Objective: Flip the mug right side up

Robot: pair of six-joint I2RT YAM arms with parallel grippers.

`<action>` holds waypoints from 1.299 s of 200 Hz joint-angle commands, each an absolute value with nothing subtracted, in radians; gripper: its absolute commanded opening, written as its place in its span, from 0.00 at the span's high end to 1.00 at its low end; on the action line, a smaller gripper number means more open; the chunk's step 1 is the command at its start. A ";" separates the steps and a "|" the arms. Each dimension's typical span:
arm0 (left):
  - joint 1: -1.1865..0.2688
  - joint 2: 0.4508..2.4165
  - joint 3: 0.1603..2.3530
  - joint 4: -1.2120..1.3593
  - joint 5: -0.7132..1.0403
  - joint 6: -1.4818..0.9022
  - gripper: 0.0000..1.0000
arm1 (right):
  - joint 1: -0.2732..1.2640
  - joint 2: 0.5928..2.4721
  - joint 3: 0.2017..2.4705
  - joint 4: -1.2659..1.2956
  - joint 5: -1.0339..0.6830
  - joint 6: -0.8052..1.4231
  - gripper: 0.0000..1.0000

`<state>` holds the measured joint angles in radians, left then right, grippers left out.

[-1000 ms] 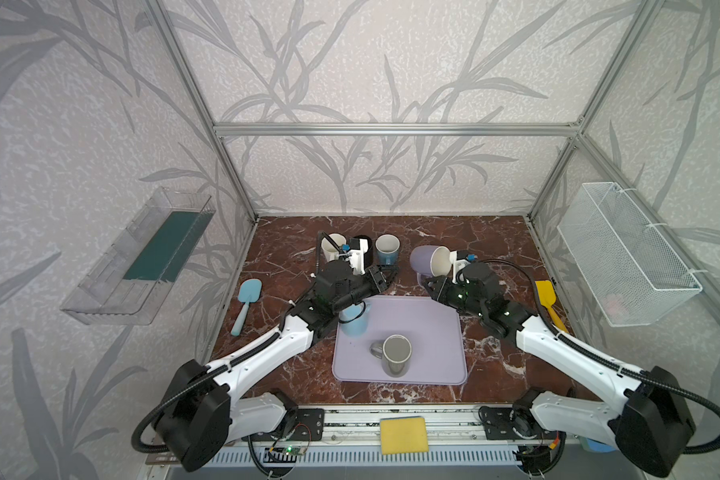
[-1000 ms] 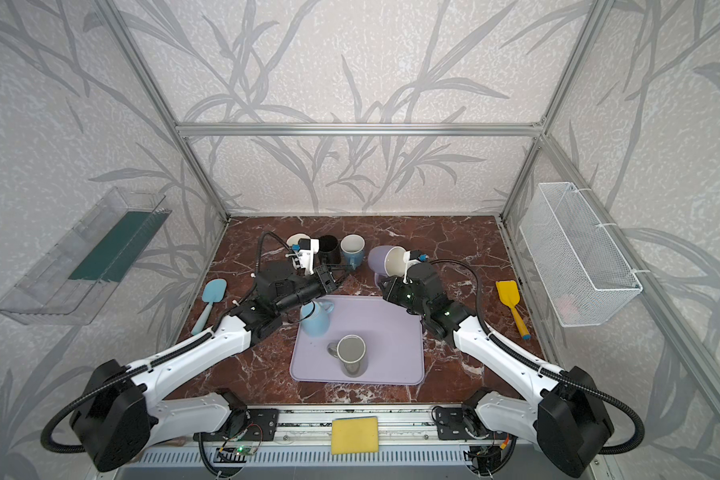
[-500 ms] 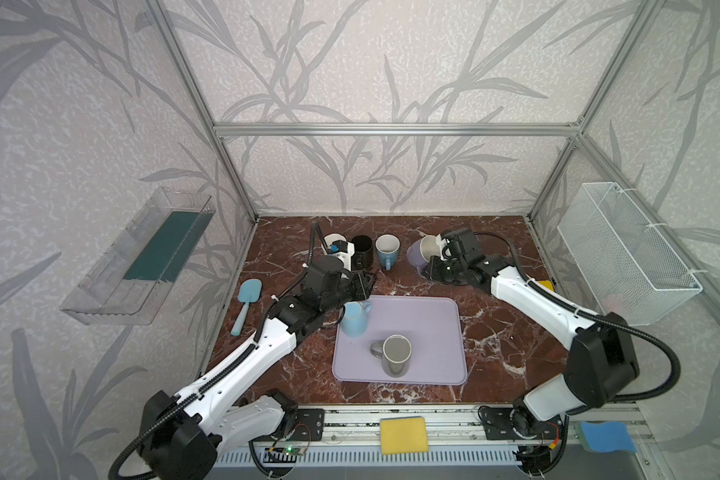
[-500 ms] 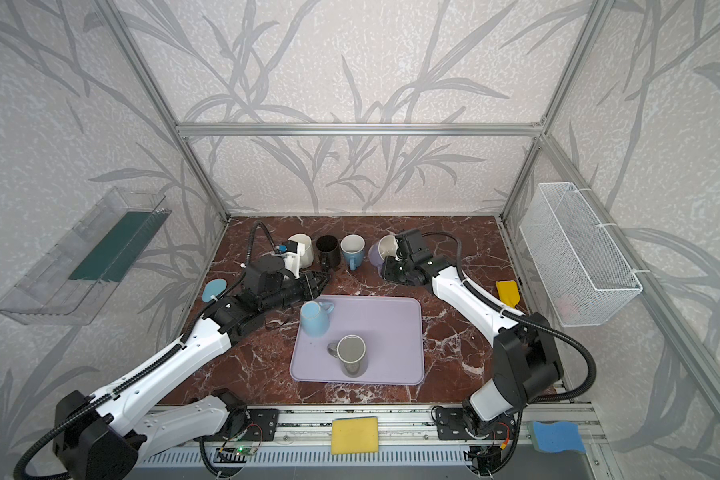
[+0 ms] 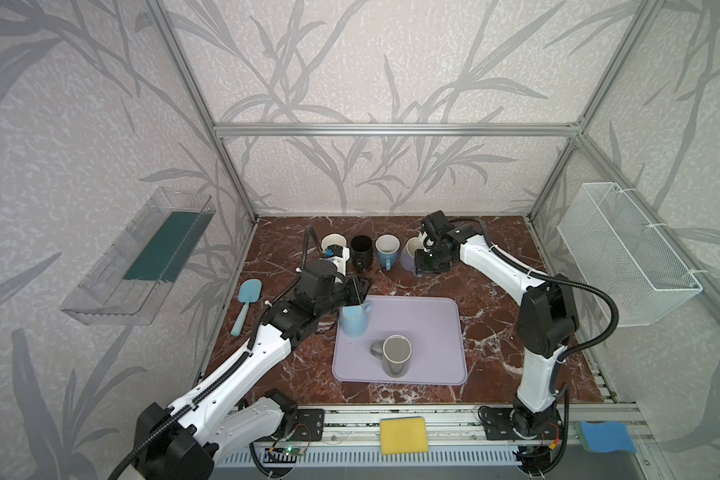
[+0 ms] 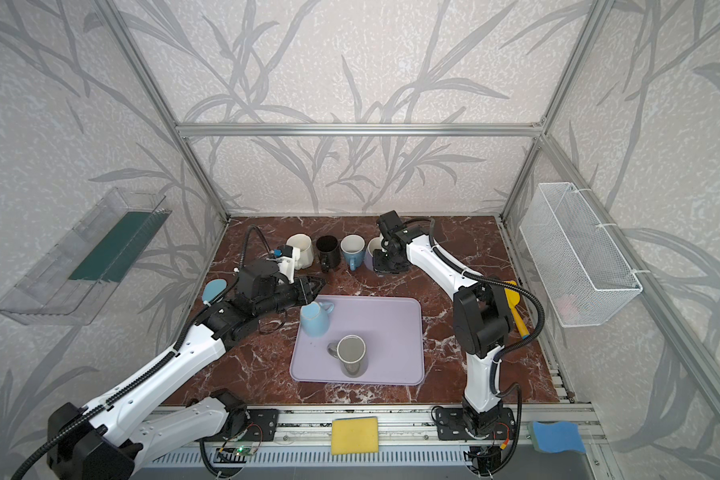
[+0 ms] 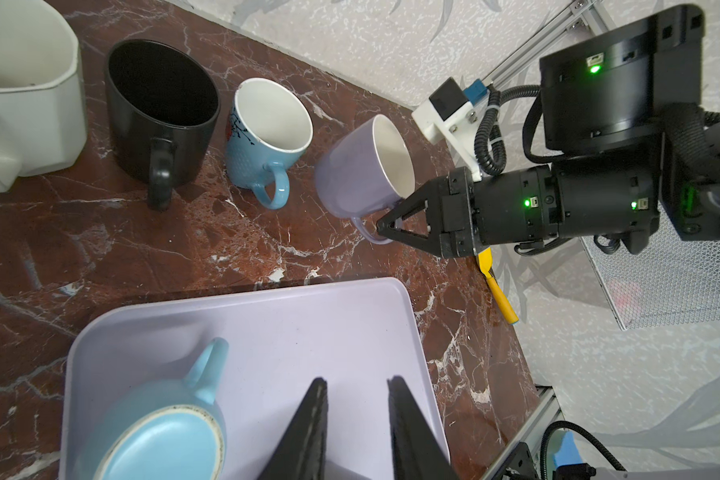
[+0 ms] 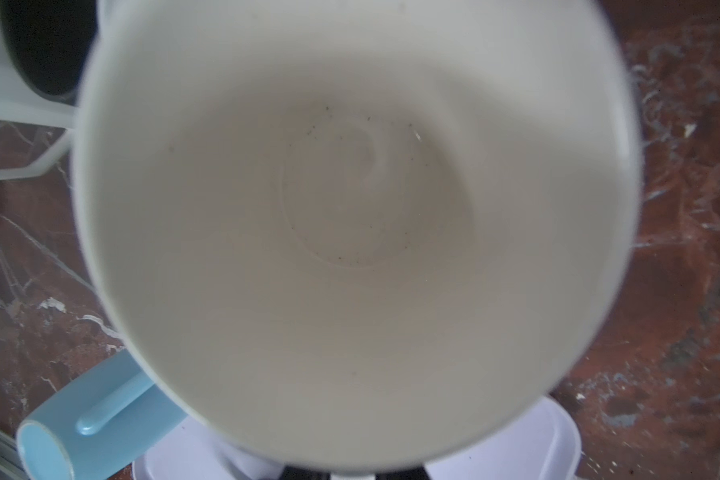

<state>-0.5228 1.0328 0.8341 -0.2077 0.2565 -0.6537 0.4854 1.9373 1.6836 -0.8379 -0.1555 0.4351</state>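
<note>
Mug [image 7: 350, 178] tilts, right gripper [image 7: 385, 228] pinching its handle. I must seat its base flat before release. Left gripper [image 7: 356, 388] spread, empty.

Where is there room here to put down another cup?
The lavender tray is bare on its right, beside the grey mug and inverted light blue mug. The marble table between tray and right arm is bare too. Crowded: the back row, white mug, black mug, patterned blue mug, and purple mug in the right gripper.
</note>
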 commanded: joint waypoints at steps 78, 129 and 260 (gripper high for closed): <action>-0.481 0.935 0.785 -0.259 0.287 -0.620 0.71 | 0.494 2.087 1.951 -1.026 -0.015 0.401 1.00; -0.470 0.917 0.772 -0.270 0.295 -0.617 0.71 | 0.492 2.194 2.121 -1.113 0.009 0.401 1.00; -0.459 0.879 0.744 -0.285 0.311 -0.617 0.71 | 0.487 2.420 2.448 -1.276 0.012 0.404 1.00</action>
<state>-0.4648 0.8982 0.7563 -0.2657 0.3077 -0.6346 0.4904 2.4176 2.4088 -1.2583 -0.0006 0.4103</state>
